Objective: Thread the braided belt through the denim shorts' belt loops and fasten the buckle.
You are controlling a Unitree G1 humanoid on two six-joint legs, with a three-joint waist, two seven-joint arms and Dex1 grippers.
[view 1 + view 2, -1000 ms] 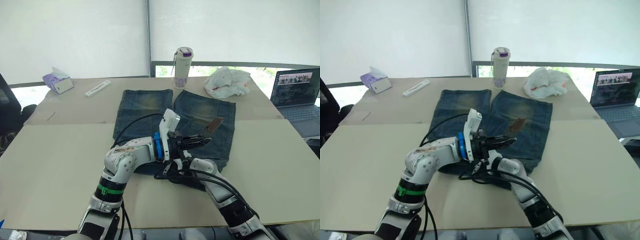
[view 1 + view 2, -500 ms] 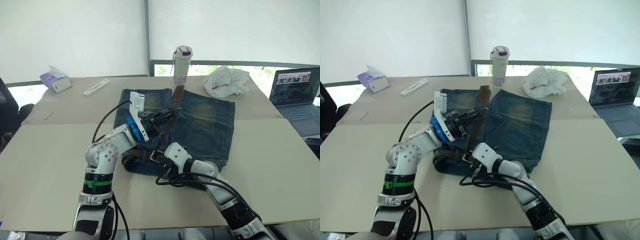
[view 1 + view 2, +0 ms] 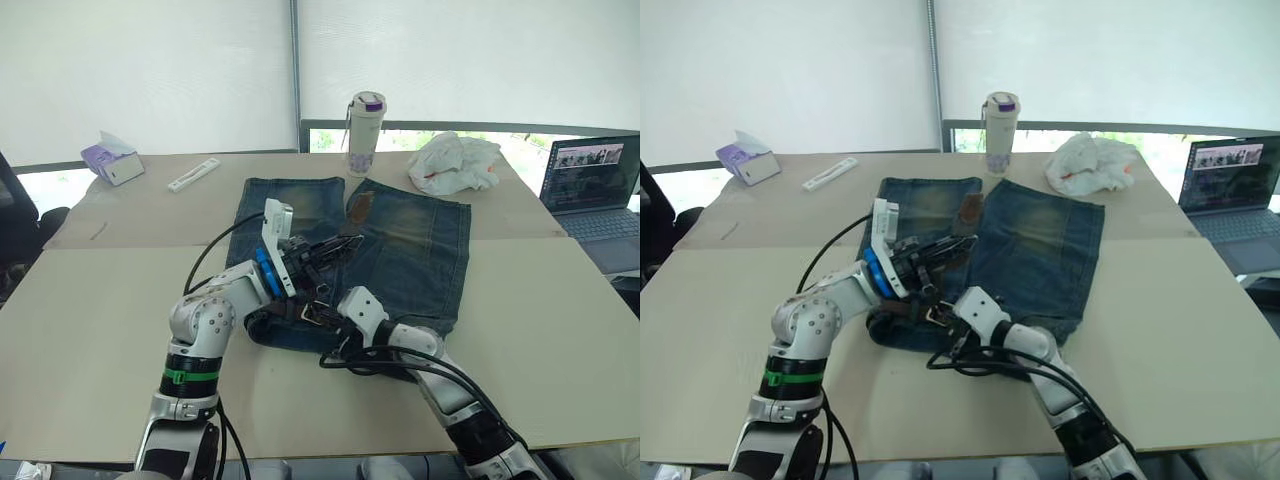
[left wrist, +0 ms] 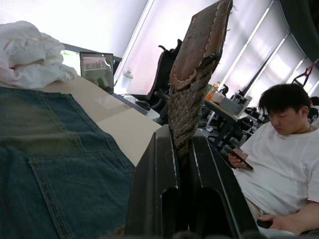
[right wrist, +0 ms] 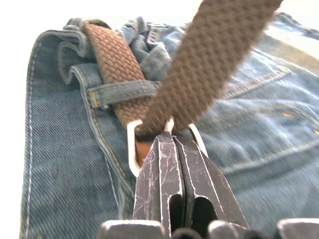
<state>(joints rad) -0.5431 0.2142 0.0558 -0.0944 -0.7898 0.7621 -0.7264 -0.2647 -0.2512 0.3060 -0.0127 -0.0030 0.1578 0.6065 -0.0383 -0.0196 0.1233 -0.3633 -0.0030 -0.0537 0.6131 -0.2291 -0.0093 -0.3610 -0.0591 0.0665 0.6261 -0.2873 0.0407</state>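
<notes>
Two grippers worked your belt over the shorts: your left gripper clamped the strap just below its tip, and your right gripper pinched the buckle beside a belt loop.

Shorts lie flat mid-table, waistband near, legs far. Bottle stands just beyond the legs; crumpled bag right of it, laptop at the far right edge. Tissue box far left, a flat strip between it and the shorts. Belt runs along the waistband under a loop; its free end rises over the shorts, above the buckle at the near edge.
</notes>
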